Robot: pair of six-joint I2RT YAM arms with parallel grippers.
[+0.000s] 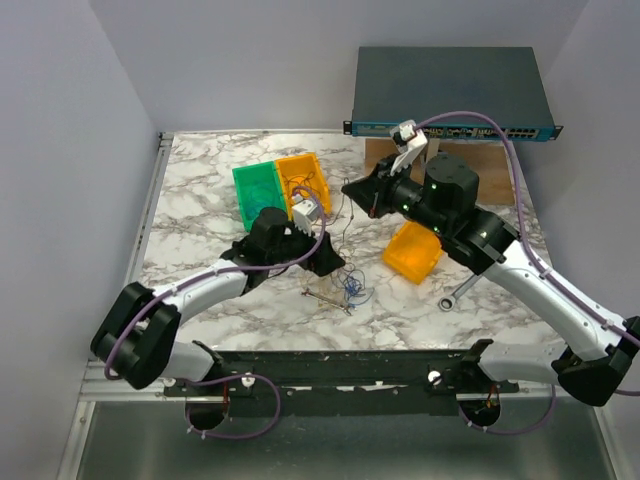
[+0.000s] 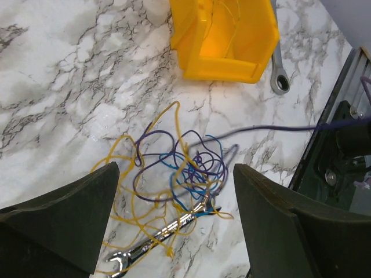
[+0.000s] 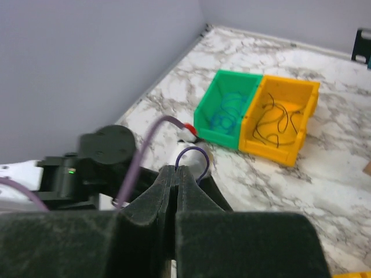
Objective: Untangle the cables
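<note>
The cables [image 2: 174, 168] lie in a loose tangle of yellow, blue and dark purple wires on the marble table [image 1: 200, 200], draped over a small silver wrench [image 2: 162, 237]. My left gripper [image 2: 174, 231] hovers open just above the tangle, one finger on each side. One dark purple strand [image 2: 278, 128] runs taut out of the tangle to the right. My right gripper [image 3: 177, 169] is shut on a thin purple cable, whose loop [image 3: 192, 152] pokes out past the fingertips. In the top view the right gripper [image 1: 348, 188] is raised behind the tangle [image 1: 348, 290].
A green bin [image 1: 258, 190] with blue wires and an orange bin [image 1: 303, 178] with black wires stand side by side at the back. A yellow bin [image 1: 413, 252] and a larger wrench [image 1: 460, 290] lie to the right. A network switch [image 1: 450, 95] sits behind.
</note>
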